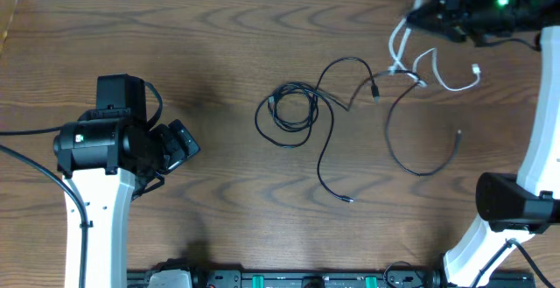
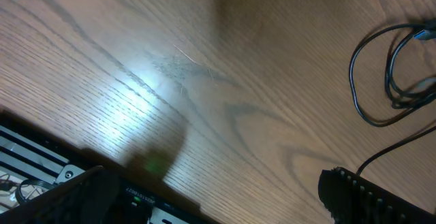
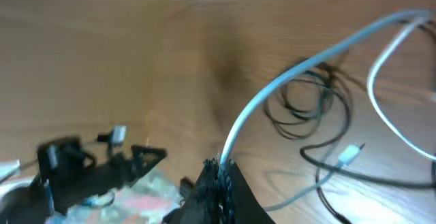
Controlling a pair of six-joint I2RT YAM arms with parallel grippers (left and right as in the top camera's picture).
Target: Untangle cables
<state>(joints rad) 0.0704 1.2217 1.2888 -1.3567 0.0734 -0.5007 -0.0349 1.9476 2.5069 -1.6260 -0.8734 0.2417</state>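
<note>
1. Your right gripper (image 1: pixel 418 15), two o'clock, pinches the white cable (image 3: pixel 300 63); lifting may drag the mid-table black cables (image 1: pixel 289 122) it crosses.
2. Your left gripper (image 1: pixel 188 144), nine o'clock, gapes empty: nothing anchors them.

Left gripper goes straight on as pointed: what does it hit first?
Likely the bare table: the open left gripper tilts down at wood, black cable coil off to the side. Depth unclear.

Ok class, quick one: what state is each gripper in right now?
Left gripper: open, holding nothing.
Right gripper: shut on the white cable.
</note>
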